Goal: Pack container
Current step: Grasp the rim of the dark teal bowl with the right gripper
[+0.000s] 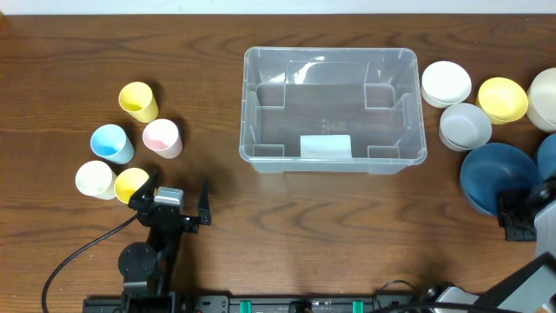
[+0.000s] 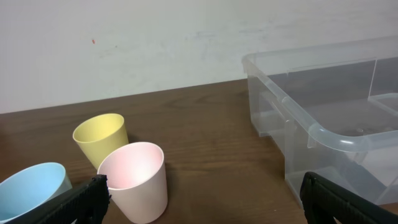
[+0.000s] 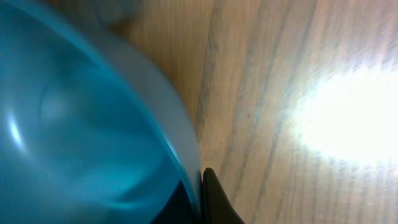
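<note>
**Left jaws spread by the cups; right arm at the blue bowl's rim**

The left gripper (image 1: 174, 200) has its jaws wide apart, its black fingers (image 2: 87, 200) framing empty air near the table's front left corner. Just beyond it stand five smooth, tapered plastic cups: a pink cup (image 2: 134, 180), a pale blue cup (image 2: 31, 186), a yellow cup (image 2: 101, 137), a cream cup (image 1: 94, 179) and a second yellow cup (image 1: 130, 183).

The right gripper (image 1: 518, 212) sits at the right edge, on the rim of a glossy dark blue bowl (image 3: 81, 124). One dark fingertip (image 3: 214, 202) lies against the rim's outside; I cannot tell whether the jaws grip it. Behind it sit a white bowl (image 1: 446, 83), a grey bowl (image 1: 465, 126) and a yellow bowl (image 1: 502, 99).

The container (image 1: 334, 109), clear, rectangular and round-rimmed with notched walls and a white label, stands mid-table toward the far edge of the wood-grain table (image 1: 287, 235).
</note>
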